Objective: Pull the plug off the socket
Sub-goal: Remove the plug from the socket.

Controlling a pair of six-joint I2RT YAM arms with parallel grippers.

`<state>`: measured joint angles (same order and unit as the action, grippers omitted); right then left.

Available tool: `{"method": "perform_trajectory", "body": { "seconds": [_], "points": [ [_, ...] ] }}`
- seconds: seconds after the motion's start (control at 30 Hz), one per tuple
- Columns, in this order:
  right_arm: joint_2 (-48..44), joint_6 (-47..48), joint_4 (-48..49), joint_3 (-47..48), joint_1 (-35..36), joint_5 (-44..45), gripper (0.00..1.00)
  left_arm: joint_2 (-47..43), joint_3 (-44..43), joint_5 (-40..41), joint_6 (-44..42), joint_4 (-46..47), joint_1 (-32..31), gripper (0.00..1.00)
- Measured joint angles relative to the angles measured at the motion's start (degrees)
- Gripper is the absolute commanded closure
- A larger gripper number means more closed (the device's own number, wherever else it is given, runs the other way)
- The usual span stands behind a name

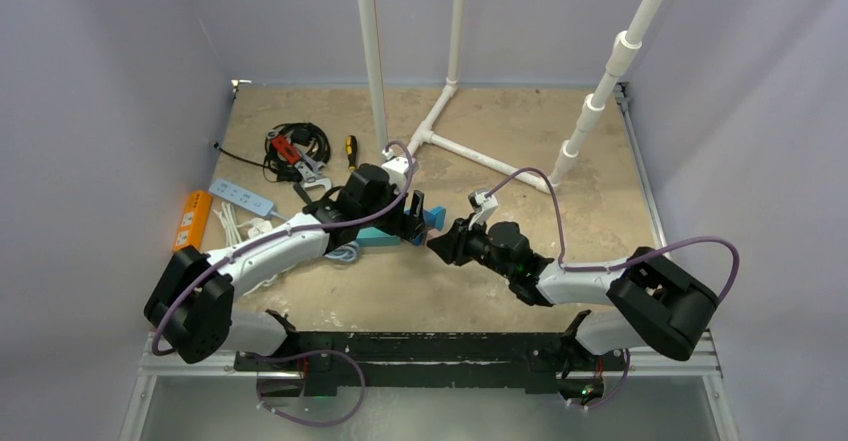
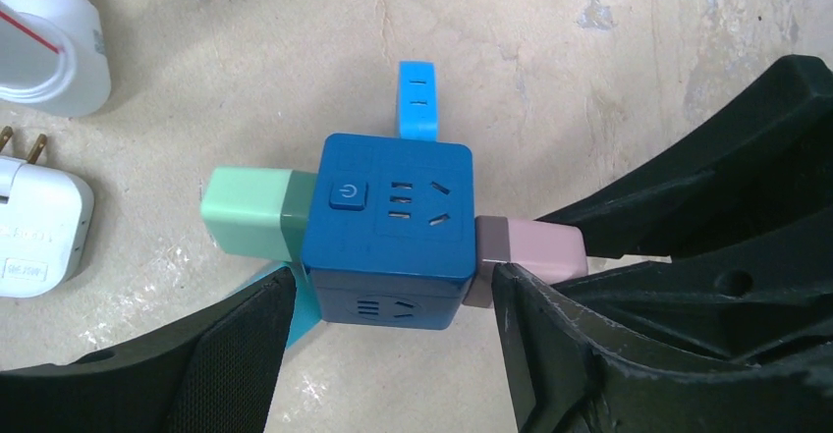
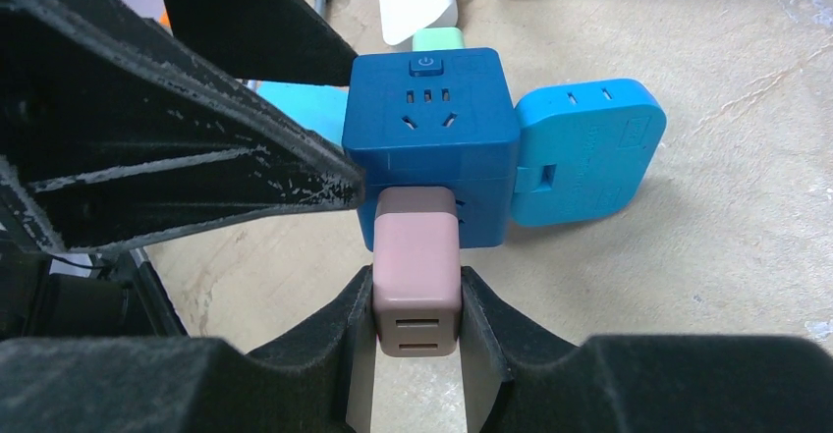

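Observation:
A blue cube socket (image 2: pixel 388 207) is held up over the table, also in the right wrist view (image 3: pixel 432 109) and the top view (image 1: pixel 434 218). A pink plug (image 3: pixel 417 276) sits in its side, with a green plug (image 2: pixel 246 212) opposite and a light blue plug (image 2: pixel 417 99) at the far side. My right gripper (image 3: pixel 417 305) is shut on the pink plug (image 2: pixel 535 246), pads on both its sides. My left gripper (image 2: pixel 393 296) straddles the cube and is closed against its two sides. The two grippers meet at the table's middle, left (image 1: pixel 415 223) and right (image 1: pixel 440 241).
A white charger (image 2: pixel 39 227) lies left of the cube, next to a white pipe fitting (image 2: pixel 49 40). An orange power strip (image 1: pixel 192 219), a white strip (image 1: pixel 242 196), tools with cables (image 1: pixel 295 151) and a screwdriver (image 1: pixel 351 149) lie at the left. A white pipe frame (image 1: pixel 470 151) stands behind.

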<state>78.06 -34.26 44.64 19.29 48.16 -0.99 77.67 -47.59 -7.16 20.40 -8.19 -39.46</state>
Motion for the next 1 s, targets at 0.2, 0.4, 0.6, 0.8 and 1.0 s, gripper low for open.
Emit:
{"method": "perform_trajectory", "body": {
  "seconds": [0.2, 0.4, 0.6, 0.8, 1.0],
  "points": [
    [0.0, 0.0, 0.0, 0.0, 0.3, 0.0, 1.0, 0.5, -0.2, 0.1, 0.0, 0.0, 1.4, 0.28],
    [0.0, 0.3, 0.0, 0.0, 0.5, 0.0, 1.0, 2.2, -0.5, -2.6, 0.0, 0.2, 2.1, 0.29],
    [0.0, 0.5, 0.0, 0.0, 0.7, 0.0, 1.0, 3.2, -0.9, -4.4, 0.0, 0.4, 2.3, 0.34],
    [0.0, 0.8, 0.0, 0.0, 0.7, -0.1, 1.0, 3.5, -1.1, -4.9, -0.2, 0.4, 2.3, 0.4],
    [0.0, 1.0, 0.0, 0.0, 0.9, 0.0, 1.0, 3.5, -1.2, -5.2, -0.5, 0.4, 2.3, 0.54]
  ]
}}
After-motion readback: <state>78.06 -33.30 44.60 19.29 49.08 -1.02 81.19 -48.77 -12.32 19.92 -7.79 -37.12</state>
